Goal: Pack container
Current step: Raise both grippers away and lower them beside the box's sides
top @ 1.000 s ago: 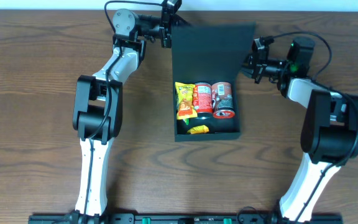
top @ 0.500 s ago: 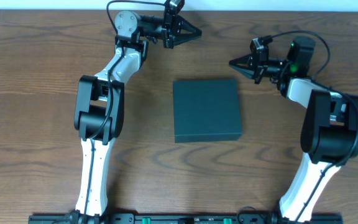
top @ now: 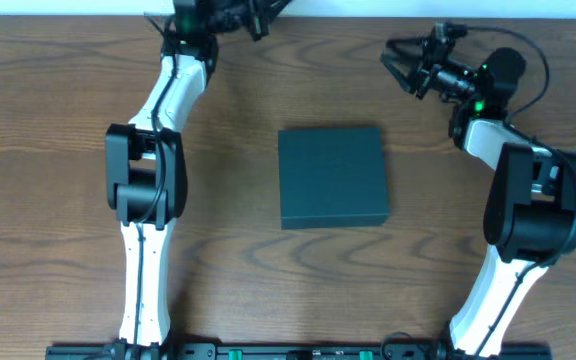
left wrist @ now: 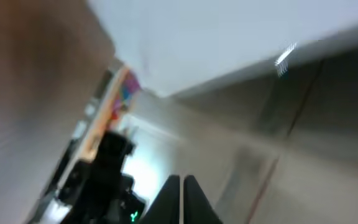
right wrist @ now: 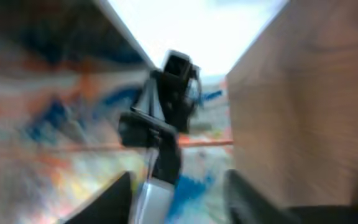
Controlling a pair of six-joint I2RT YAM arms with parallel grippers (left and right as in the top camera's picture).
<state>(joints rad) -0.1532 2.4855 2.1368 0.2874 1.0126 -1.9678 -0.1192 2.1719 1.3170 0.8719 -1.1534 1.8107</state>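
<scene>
The dark teal container [top: 332,178] lies at the middle of the table with its lid down flat, so its contents are hidden. My left gripper [top: 260,12] is raised at the far edge of the table, well away from the box. Its fingers [left wrist: 191,200] are pressed together with nothing between them, and its view is blurred and points off the table. My right gripper [top: 398,62] hovers beyond the box's far right corner. In the right wrist view that gripper [right wrist: 179,202] is open and empty, with a wide gap between the fingers.
Bare brown wood [top: 68,200] surrounds the box on all sides. The two arm bases stand at the near edge, left [top: 143,320] and right [top: 488,320]. The left arm [right wrist: 166,124] shows blurred in the right wrist view.
The lid came down and the box is now closed. Both grippers have pulled back from it towards the far edge. The right gripper has opened; the left stays shut.
</scene>
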